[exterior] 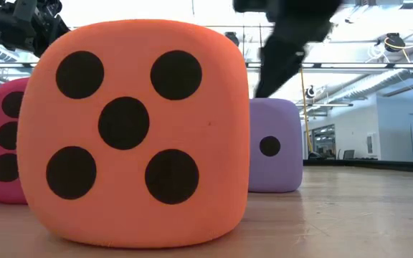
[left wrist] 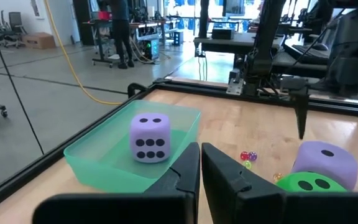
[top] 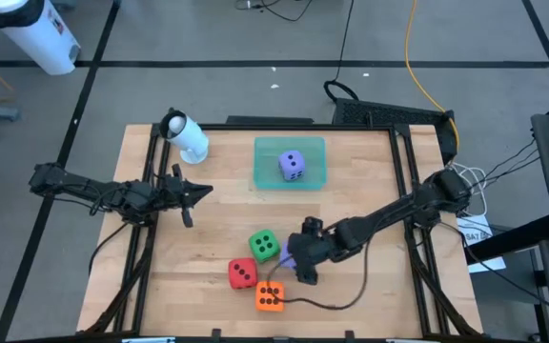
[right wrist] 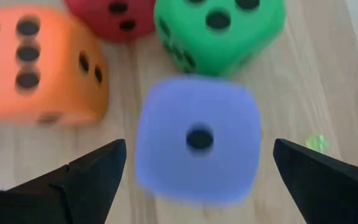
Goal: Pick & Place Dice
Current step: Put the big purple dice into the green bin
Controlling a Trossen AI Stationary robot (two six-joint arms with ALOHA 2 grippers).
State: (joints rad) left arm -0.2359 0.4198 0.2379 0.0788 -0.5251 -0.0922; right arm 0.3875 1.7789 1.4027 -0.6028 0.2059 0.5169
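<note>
Right wrist view: the right gripper [right wrist: 197, 171] stands directly over a light purple die [right wrist: 196, 140], its two dark fingers [right wrist: 86, 171] spread wide apart, one on each side of the cube and clear of it. The die shows its one-pip face to the camera and lies centred between the fingertips, so the coming move appears to turn on a straight descent with no sideways correction. A cube has no long axis; the faces look roughly square to the fingers.

In the high view this right gripper [top: 305, 259] sits toward the near edge of the table [top: 370, 286], right of centre. The green die [top: 264, 245] lies just beside the purple one, with the red die [top: 242, 274] and the orange die [top: 271, 297] clustered close toward the near edge. The tight spacing to the green die is the likely hazard: a finger may nudge it on the way down.

A second light purple die [top: 292, 166] already rests inside the teal tray [top: 263, 177] near the far edge, centre.

The left gripper [top: 194, 193] waits near the left edge with its fingers pressed together and nothing between them. The right arm is much the nearer to the four loose dice.

A white cylindrical object [top: 187, 135] lies at the far left corner. No readable brand, label or writing appears on any item; the dice carry only black pips.
</note>
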